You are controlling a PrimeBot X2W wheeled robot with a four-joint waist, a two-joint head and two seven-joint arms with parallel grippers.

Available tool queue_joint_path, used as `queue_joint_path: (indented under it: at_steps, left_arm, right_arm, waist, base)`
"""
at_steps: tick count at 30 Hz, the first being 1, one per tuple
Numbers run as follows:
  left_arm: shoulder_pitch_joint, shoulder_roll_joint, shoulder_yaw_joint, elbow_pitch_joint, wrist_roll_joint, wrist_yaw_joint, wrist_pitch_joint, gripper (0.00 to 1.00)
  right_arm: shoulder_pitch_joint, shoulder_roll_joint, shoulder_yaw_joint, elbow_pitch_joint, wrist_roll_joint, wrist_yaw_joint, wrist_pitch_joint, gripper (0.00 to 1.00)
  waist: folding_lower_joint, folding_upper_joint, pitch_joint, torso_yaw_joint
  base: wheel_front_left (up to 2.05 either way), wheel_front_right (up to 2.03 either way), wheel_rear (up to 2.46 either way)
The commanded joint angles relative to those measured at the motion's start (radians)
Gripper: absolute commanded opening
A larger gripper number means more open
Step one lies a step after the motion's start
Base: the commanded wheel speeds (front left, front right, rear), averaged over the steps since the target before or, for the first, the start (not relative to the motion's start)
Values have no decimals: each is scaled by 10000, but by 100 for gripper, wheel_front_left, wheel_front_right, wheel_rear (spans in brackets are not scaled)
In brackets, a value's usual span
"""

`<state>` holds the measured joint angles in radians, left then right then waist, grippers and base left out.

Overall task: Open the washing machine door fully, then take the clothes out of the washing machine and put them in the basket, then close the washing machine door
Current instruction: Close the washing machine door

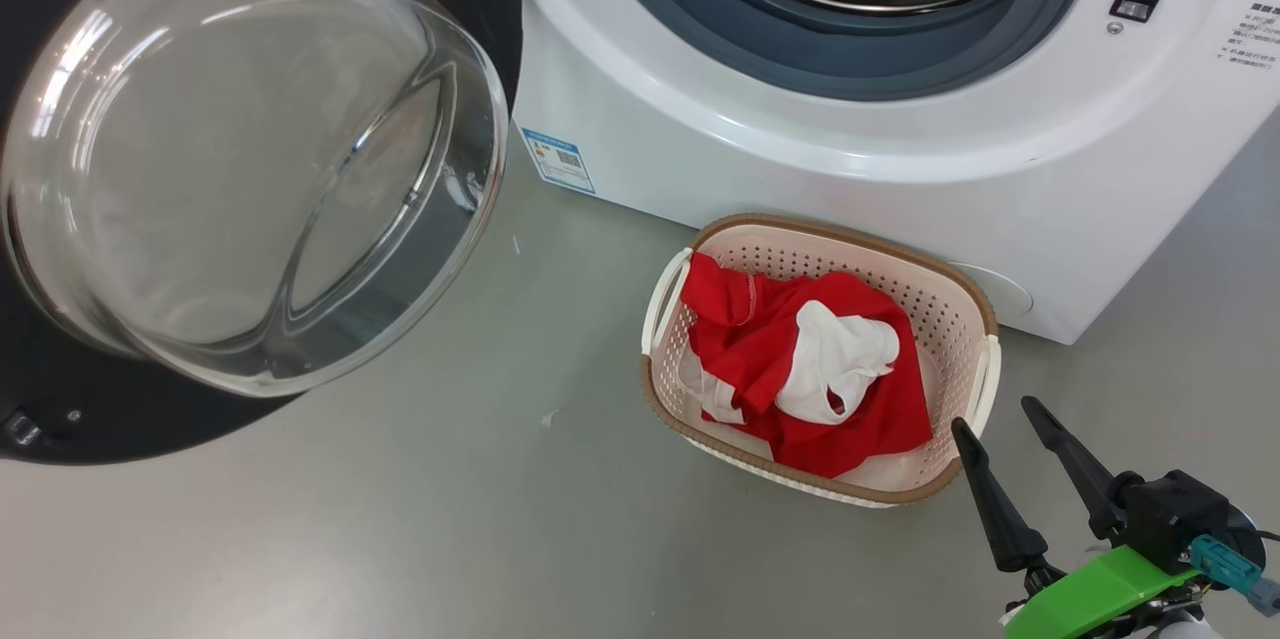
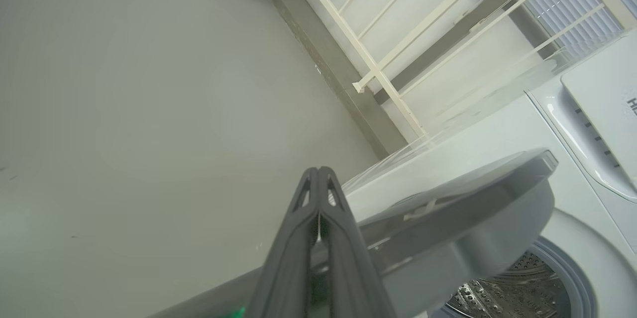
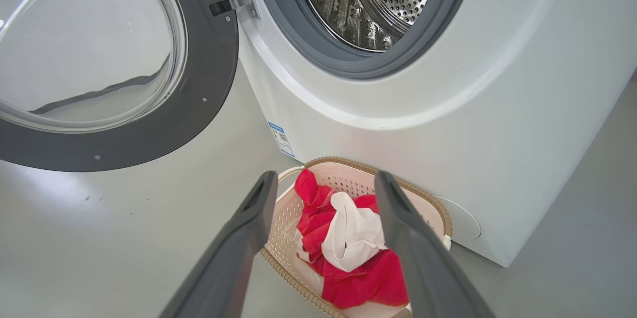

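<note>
Head and right wrist look down (sharing the basket [image 1: 842, 231])

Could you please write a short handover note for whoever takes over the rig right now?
Left claw: shut, empty, near the edge of the door.
Right claw: open, empty, by the near rim of the basket.
The door is wide open; the visible drum shows no clothes; they lie in the basket, on the floor before the washing machine.
Done: opening, unloading. Left: close the door.

The right gripper [image 1: 995, 416], just beside the basket [image 1: 935, 294], has two long black tapering fingers [image 1: 1000, 509], a black block [image 1: 1175, 519], green bracket [image 1: 1100, 589], teal plug [image 1: 1222, 559].
</note>
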<state>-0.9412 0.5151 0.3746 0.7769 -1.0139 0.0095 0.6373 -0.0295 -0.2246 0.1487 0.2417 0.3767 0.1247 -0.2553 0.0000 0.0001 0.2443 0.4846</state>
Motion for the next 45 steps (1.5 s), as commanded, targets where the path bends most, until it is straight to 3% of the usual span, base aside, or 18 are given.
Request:
queue_joint_path:
  at_steps: [1, 12, 18, 34, 45]
  left_arm:
    - [179, 612, 106, -489, -147, 57, 340, 0]
    - [1281, 496, -105, -2335, -586, 324, 2144, 0]
    - [1882, 517, -108, -3466, -1024, 255, 3134, 0]
    - [2389, 742, -135, -4553, -2093, -671, 4697, 0]
    - [2416, 212, -732, -5603, -3230, -1215, 5901, 0]
  right_arm:
    - [-225, -68, 193, -240, 31, 60, -65, 100]
    - [-216, -6, 113, -220, 43, 60, -65, 100]
    - [-171, 95, 116, -191, 32, 60, -65, 100]
    - [-39, 291, 87, -197, 26, 60, -65, 100]
    - [34, 329, -139, -238, 15, 60, -65, 100]
  waist:
    - [0, -1, 11, -10]
    - [0, -1, -140, -50]
    - [0, -1, -328, -121]
    - [0, -1, -656, -553]
    - [0, -1, -670, -952]
  base:
    - [0, 0, 0]
    - [0, 0, 0]
    - [0, 0, 0]
    - [0, 0, 0]
    - [0, 0, 0]
